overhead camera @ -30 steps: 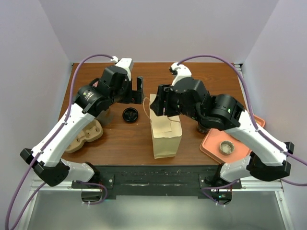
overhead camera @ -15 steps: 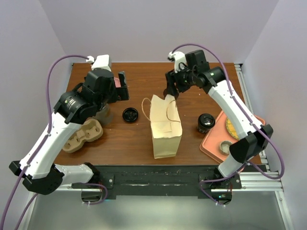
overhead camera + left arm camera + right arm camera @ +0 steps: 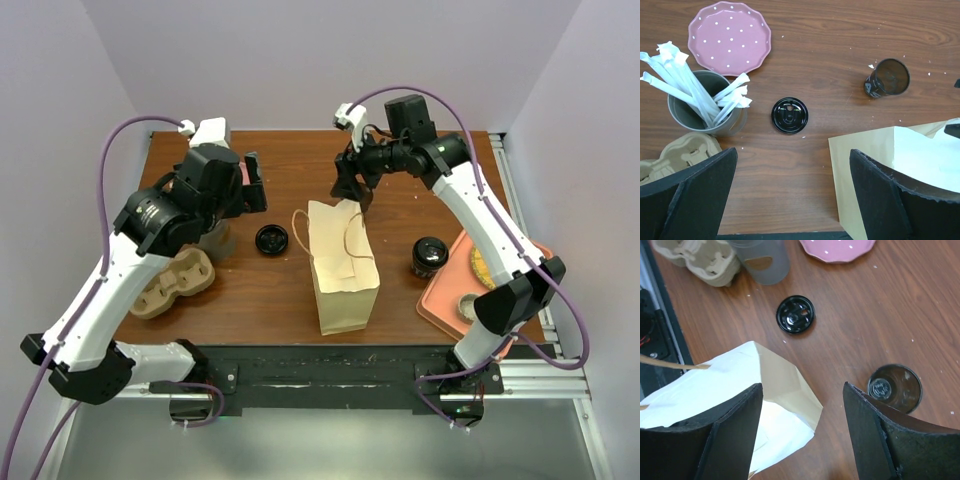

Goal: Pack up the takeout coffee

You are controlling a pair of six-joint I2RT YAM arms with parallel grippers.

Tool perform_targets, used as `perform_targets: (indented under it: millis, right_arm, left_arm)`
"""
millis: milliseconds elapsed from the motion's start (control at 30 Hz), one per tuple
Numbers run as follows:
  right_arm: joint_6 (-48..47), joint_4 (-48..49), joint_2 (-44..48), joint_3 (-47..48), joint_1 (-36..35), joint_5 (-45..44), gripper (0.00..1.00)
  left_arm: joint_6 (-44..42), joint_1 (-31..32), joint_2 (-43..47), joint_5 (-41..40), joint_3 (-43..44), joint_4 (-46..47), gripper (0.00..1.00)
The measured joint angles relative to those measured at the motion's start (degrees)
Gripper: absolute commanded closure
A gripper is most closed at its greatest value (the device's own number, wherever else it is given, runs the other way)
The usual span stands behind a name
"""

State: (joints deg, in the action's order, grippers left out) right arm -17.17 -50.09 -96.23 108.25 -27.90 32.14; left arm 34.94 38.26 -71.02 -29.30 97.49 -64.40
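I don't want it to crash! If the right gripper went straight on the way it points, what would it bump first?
Most likely the paper bag: the open right gripper points down at its open top corner. Bare table shows beside that corner, so it may only clip the bag's edge.

brown paper bag stands at centre; flat black disc lid lies left of it, small dark disposable cup right, just beside an orange tray; moulded pulp cup carrier far left.
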Motion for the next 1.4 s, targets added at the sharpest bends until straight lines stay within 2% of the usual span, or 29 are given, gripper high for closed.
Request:
perform_targets:
  millis: [400,500,700,733,867,933,1000,1233,1400]
  right_arm:
    - [-9.55,-2.8,0.72,-3.54,-0.02,3.96,0.34]
    - [-11.54,-3.78,0.72,-4.31,-0.35,3.98,0.37]
    - [-12.09,-4.2,0.66,-4.57,-2.05,1.38,0.54]
    - [-11.78,-4.17,0.57,-4.57,-2.43,0.59,0.62]
    - [-10.88,-3.89,0.09,-4.57,-3.56,-2.62,0.82]
    - [-10.05,-3.82,0.02,-4.57,-3.96,-4.17,0.93]
    - [-9.09,-3.85,0.02,-4.57,-4.33,-5.66,0.99]
    - [0.2,-4.0,1.05,-4.57,-5.22,-13.62,1.0]
    - [12.98,-3.5,6.51,-9.18,-5.51,-23.26,1.0]
  left_arm:
    - [-1.53,0.0,-0.96,-0.35,0.0,0.04,0.0]
    - [-2.34,0.0,-0.96,-0.76,0.0,0.2,0.0]
    - [-4.57,0.0,-0.96,-1.92,0.0,0.94,0.0]
    - [-4.74,0.0,-0.96,-2.21,0.0,1.01,0.0]
    - [-5.62,0.0,-0.79,-3.13,-0.31,1.31,0.0]
    - [-5.95,0.0,-0.74,-3.96,-0.52,1.31,0.0]
    - [-6.12,0.0,-0.74,-4.79,-0.68,1.27,0.0]
    - [-6.21,0.0,-0.52,-6.62,-0.7,1.22,0.0]
    - [-5.35,-0.33,-0.48,-7.21,-0.76,0.0,0.0]
